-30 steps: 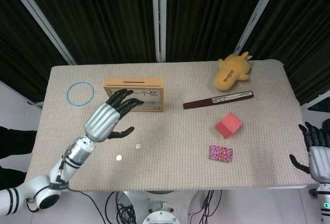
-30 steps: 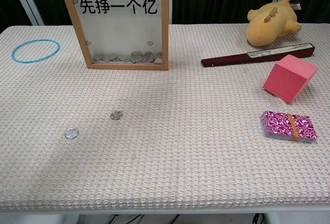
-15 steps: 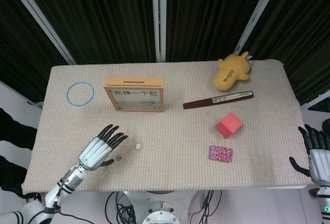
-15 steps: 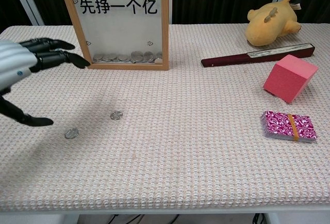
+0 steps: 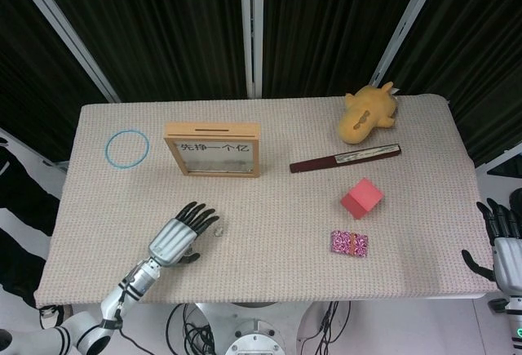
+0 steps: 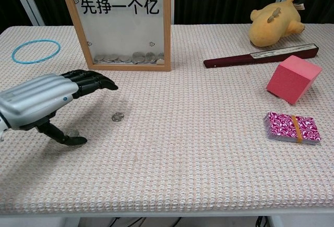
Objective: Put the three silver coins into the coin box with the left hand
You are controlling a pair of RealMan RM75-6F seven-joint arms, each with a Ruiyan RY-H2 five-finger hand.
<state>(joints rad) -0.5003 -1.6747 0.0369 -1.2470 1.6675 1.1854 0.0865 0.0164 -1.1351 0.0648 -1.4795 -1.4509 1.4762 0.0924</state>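
Coin (image 6: 118, 116) shows beneath the left hand's (image 6: 39, 104) spread, empty fingers (image 6: 96, 82) in chest view; head view alone shows the open right hand (image 5: 504, 250).

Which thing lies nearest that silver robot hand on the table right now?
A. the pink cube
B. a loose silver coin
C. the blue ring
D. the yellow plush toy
B: the left hand hovers open right beside a silver coin; ring, cube and plush lie far off.

silver ribbed robot hand (image 6: 39, 104), black fingers (image 6: 94, 81)
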